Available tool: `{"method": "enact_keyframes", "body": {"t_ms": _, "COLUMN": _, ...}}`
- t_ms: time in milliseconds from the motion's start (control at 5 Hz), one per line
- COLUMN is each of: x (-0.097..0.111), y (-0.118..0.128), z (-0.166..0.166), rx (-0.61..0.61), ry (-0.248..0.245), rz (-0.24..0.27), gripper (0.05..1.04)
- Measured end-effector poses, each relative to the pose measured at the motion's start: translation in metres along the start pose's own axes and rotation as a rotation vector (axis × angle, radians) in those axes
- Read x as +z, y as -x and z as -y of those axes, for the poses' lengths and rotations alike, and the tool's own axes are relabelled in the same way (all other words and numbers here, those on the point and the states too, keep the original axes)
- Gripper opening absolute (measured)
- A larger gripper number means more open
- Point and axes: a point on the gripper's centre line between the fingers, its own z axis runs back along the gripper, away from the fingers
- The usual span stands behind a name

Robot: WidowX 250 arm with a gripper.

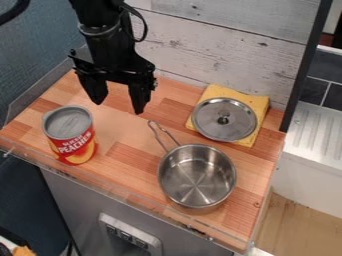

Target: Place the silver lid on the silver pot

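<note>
The black gripper (119,105) hangs at the upper left of the camera view, its two fingers (139,97) pointing down and standing wide apart, with the wood tabletop (127,142) showing through the gap. The fingers are clamped on nothing, and they are apart from the can, the pot and the lid; how high the tips sit over the wood I cannot tell. The silver lid (224,119) is to the right of the gripper, lying on a yellow cloth (260,106) near the back edge of the tabletop, its small knob (223,120) facing up. The cloth sticks out around the lid at its corners. The silver pot (197,175) stands upright and uncovered in front of the lid, its mouth open upward and its wire handle (164,136) slanting back and left, toward the gripper. A red and yellow can (71,136) stands upright at the left, in front of the gripper. Behind the tabletop rises a wall of pale planks (220,45).
</note>
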Motion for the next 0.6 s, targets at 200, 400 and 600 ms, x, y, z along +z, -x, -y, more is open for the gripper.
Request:
{"method": "enact_keyframes", "body": {"t_ms": 200, "x": -0.007, "y": 0.003, "z": 0.000, "rx": 0.002, "ry": 0.004, "rz": -0.029, "gripper": 0.999}}
{"method": "enact_keyframes", "body": {"t_ms": 400, "x": -0.014, "y": -0.008, "z": 0.021, "rx": -0.066, "ry": 0.043, "rz": -0.062, "gripper": 0.999}}
{"method": "enact_keyframes", "body": {"t_ms": 600, "x": -0.027, "y": -0.033, "z": 0.045, "rx": -0.128, "ry": 0.051, "rz": -0.080, "gripper": 0.999}}
